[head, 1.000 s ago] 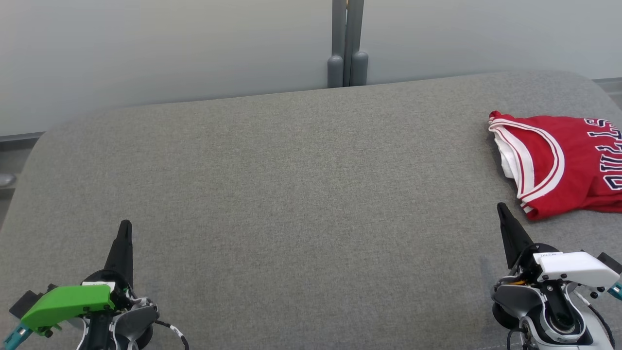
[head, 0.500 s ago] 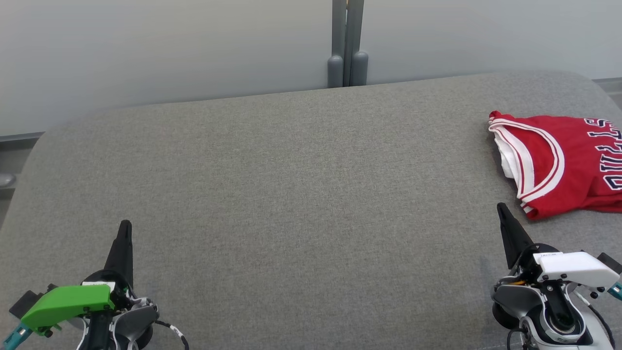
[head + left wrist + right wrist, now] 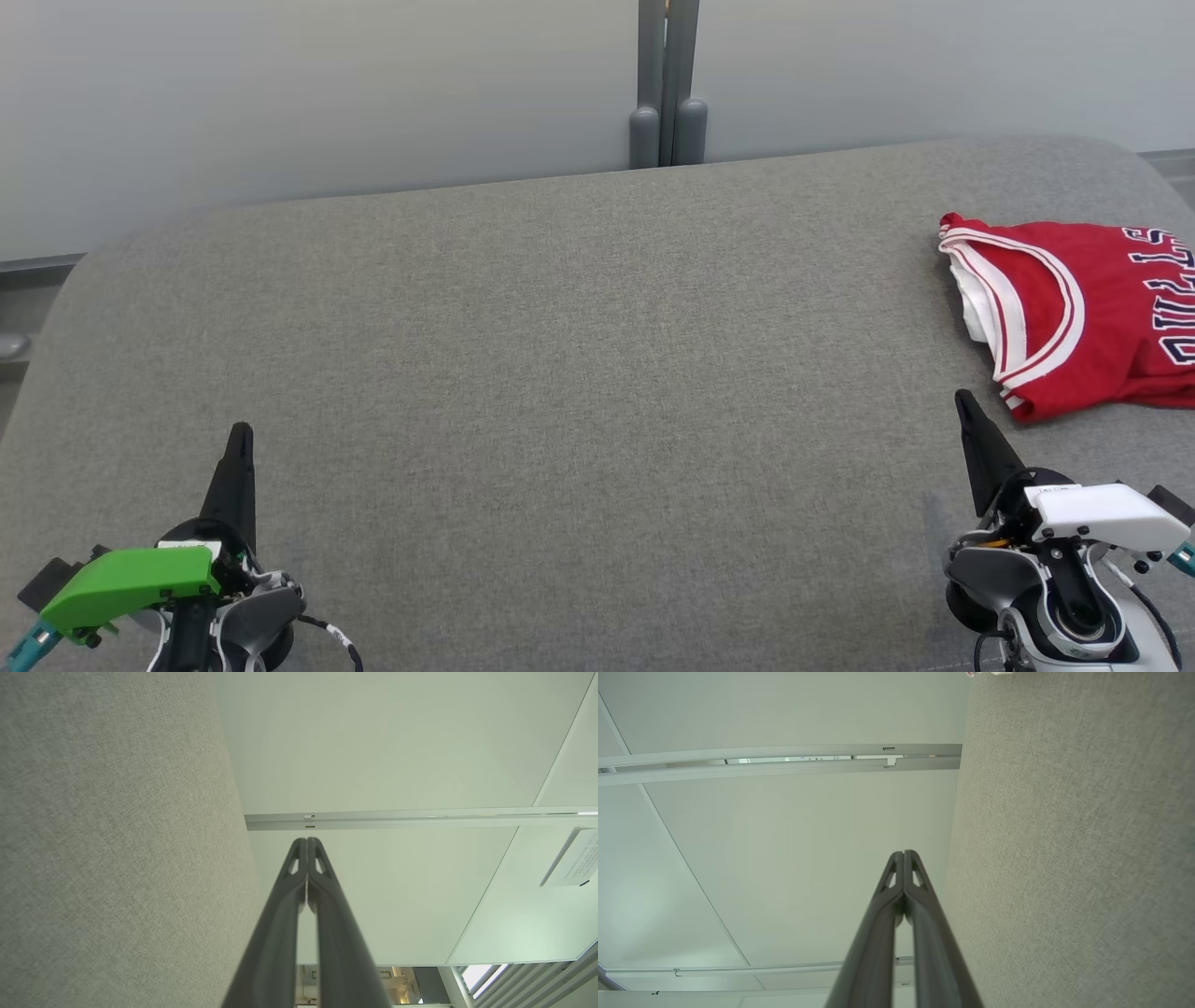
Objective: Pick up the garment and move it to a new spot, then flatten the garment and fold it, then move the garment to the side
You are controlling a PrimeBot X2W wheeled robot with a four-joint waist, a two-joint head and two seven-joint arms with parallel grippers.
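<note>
Matt grey woven cloth table (image 3: 560,373), smooth red cloth garment (image 3: 1092,308)

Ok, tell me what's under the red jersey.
The red jersey lies on the grey padded surface, which shows beside it. A white layer peeks from its left opening. Whatever else lies beneath the cloth is covered, and its right part runs out of frame.

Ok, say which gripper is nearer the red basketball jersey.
Right. The right gripper sits just short of the red basketball jersey; the left gripper is far across the grey cushion.
</note>
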